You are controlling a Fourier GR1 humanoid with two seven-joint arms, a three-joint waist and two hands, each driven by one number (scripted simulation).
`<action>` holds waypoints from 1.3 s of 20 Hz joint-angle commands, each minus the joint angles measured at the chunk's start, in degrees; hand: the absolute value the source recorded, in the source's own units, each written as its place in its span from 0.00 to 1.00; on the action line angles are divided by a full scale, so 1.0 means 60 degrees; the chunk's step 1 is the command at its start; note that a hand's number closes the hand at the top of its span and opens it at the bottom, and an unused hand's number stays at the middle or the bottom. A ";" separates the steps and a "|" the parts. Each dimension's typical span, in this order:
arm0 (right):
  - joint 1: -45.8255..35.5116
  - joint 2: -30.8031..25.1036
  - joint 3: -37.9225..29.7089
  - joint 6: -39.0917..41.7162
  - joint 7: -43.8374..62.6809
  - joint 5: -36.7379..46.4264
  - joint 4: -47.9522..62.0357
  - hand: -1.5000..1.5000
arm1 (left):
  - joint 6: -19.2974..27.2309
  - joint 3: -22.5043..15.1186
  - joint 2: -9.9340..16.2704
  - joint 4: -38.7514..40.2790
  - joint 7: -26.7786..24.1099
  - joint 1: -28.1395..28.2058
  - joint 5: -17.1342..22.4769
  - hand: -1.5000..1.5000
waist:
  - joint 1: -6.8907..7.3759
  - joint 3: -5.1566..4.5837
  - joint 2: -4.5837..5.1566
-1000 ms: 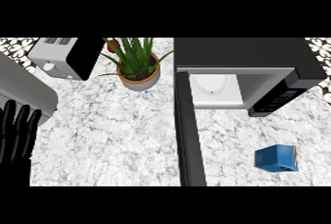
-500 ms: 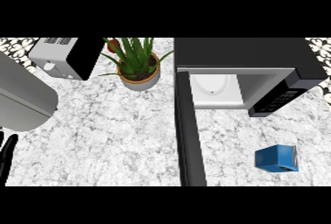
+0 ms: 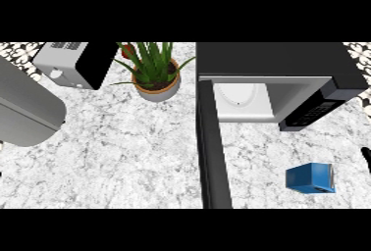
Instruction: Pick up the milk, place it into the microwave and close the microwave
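The milk (image 3: pixel 310 178), a small blue carton, stands on the marble counter at the lower right. Behind it the black microwave (image 3: pixel 275 61) has its door (image 3: pixel 211 147) swung wide open; the door shows edge-on as a long dark bar running toward me. The white cavity (image 3: pixel 243 100) has nothing in it. Only a thin black sliver of my right hand (image 3: pixel 367 159) shows at the right edge, right of the milk and apart from it. A grey appliance crosses the left edge, and my left hand is out of the picture.
A white and black toaster (image 3: pixel 72 63) sits at the back left. A potted green plant (image 3: pixel 156 73) stands between it and the microwave. The open door splits the counter (image 3: pixel 123 157) into a left part and a right part.
My black left hand drew back toward me and off to the left, out of view. A sliver of the right hand has appeared at the right edge. The milk has not moved.
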 commanded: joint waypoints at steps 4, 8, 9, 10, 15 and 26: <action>0.0163 0.0304 -0.0425 0.0092 -0.1288 0.0427 0.1725 0.00 | -0.0575 0.0271 -0.0387 -0.0507 -0.0359 0.0722 0.0508 0.00 | 0.0024 0.0001 0.0000; -0.0285 -0.0202 -0.1539 0.0348 -0.2573 0.0056 0.3588 0.00 | -0.0861 0.0520 -0.0257 -0.0374 -0.0315 0.0631 0.0677 0.00 | 0.0015 0.0008 0.0009; 0.0361 0.0282 -0.1007 0.0169 -0.2655 0.0578 0.3137 0.00 | -0.0838 0.1012 0.0085 -0.1153 0.0420 0.0737 0.1510 0.00 | -0.0001 0.0007 0.0000; -0.0487 0.0053 -0.1192 -0.0023 -0.2281 0.0573 0.3730 0.00 | -0.1034 0.1177 0.0012 -0.0202 -0.0093 0.0464 0.1402 0.00 | 0.0028 0.0001 0.0013; -0.0224 0.0201 -0.1295 -0.0139 -0.3426 0.1138 0.4640 0.00 | -0.1033 0.1381 0.0015 -0.0771 0.0237 0.0607 0.1805 0.00 | 0.0017 0.0004 0.0010; -0.1025 -0.0830 -0.2213 0.0953 -0.5839 0.0795 0.8354 0.00 | -0.1221 0.1207 -0.0408 -0.0701 0.0132 0.0644 0.1122 0.00 | 0.0009 0.0005 0.0012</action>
